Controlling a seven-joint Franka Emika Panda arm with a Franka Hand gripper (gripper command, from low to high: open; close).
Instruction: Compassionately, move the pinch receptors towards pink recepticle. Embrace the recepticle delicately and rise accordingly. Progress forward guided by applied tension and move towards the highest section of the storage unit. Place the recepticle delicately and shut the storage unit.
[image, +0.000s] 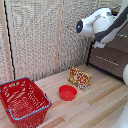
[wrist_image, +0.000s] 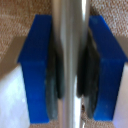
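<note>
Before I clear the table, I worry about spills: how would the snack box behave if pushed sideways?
The snack box stands upright on a narrow base, so a push up high would probably tip it. It looks like thin printed cardboard, so likely light and stiff, sliding or tipping rather than crumpling. The red bowl sits close in front and might get nudged.

The arm (image: 100, 24) reaches high on the exterior view's right; the gripper's (wrist_image: 69, 65) blue-tipped fingers (wrist_image: 36, 65) clamp a silver bar (wrist_image: 70, 30).
</note>
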